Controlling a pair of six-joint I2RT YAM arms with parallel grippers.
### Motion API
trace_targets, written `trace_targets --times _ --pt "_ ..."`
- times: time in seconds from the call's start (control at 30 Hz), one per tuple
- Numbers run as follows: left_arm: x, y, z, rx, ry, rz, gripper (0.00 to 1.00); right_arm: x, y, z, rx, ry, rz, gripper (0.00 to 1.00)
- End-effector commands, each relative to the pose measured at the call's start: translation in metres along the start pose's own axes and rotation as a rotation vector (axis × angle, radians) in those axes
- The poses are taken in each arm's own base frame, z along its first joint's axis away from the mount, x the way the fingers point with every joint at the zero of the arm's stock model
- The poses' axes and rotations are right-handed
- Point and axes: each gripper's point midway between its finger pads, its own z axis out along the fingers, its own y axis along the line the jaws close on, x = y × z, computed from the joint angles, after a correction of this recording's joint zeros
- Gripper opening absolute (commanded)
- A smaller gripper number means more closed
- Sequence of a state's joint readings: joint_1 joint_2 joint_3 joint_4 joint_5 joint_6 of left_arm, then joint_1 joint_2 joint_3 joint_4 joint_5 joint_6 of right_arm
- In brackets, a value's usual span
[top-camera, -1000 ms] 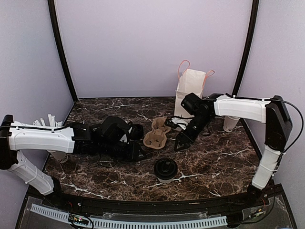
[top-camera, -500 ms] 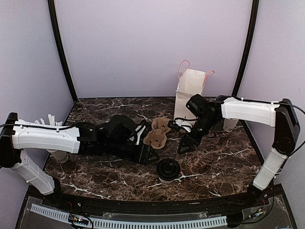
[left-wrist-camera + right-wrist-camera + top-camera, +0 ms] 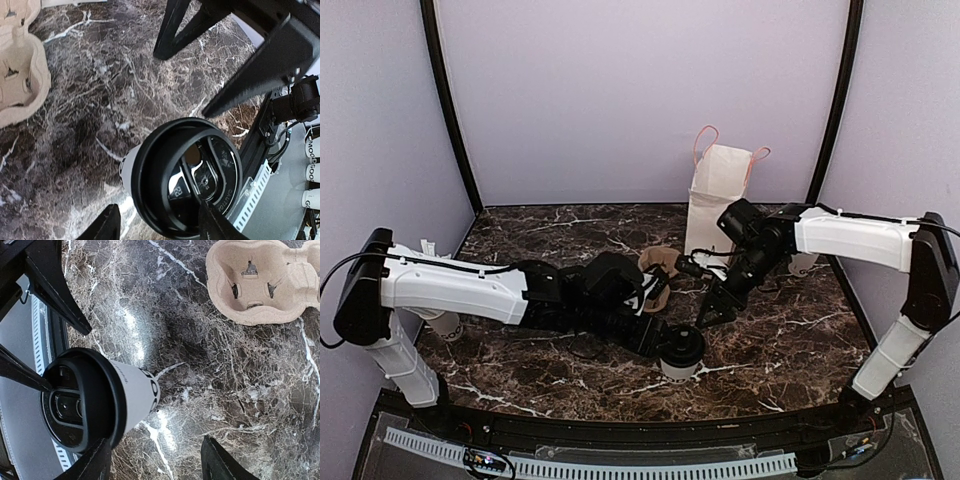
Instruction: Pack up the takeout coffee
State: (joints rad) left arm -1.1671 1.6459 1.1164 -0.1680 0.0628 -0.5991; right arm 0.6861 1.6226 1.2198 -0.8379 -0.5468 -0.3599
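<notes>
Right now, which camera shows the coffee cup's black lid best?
The left wrist view: the lid is large, nearly face-on, embossed markings visible. The right wrist view shows it at an angle; the top view shows it small.

The left arm (image 3: 460, 290) stretches long and low across to the right, its black wrist dipped, and the left pincer (image 3: 665, 338) has its jaws parted. The right arm (image 3: 850, 235) extends inward from the other side, wrist angled down. The right pincer (image 3: 710, 312) hangs near the left one, fingers spread with nothing between them.
</notes>
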Motion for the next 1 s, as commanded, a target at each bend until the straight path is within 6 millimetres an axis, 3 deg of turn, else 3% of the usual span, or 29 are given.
trace_targets --times 0.0,0.1,0.23,0.33,0.63,0.97 --pt "-0.006 0.006 0.003 -0.066 0.012 0.005 0.54 -0.001 0.006 -0.007 -0.004 -0.033 -0.032 0.63" --pt "0.000 0.010 0.006 -0.074 0.020 -0.035 0.52 0.001 0.012 -0.010 -0.026 -0.037 -0.057 0.64" --pt "-0.001 0.009 0.007 -0.049 -0.010 -0.098 0.48 0.003 0.043 -0.021 -0.144 -0.065 -0.132 0.67" --pt "-0.001 0.008 0.009 -0.043 -0.011 -0.094 0.47 0.005 0.053 -0.029 -0.160 -0.094 -0.169 0.70" --pt "-0.004 0.007 0.009 -0.039 -0.017 -0.084 0.45 0.011 0.035 -0.010 -0.007 -0.032 -0.196 0.73" --pt "-0.002 0.005 0.001 -0.016 -0.029 -0.091 0.44 0.009 -0.003 0.014 0.163 0.033 -0.179 0.72"
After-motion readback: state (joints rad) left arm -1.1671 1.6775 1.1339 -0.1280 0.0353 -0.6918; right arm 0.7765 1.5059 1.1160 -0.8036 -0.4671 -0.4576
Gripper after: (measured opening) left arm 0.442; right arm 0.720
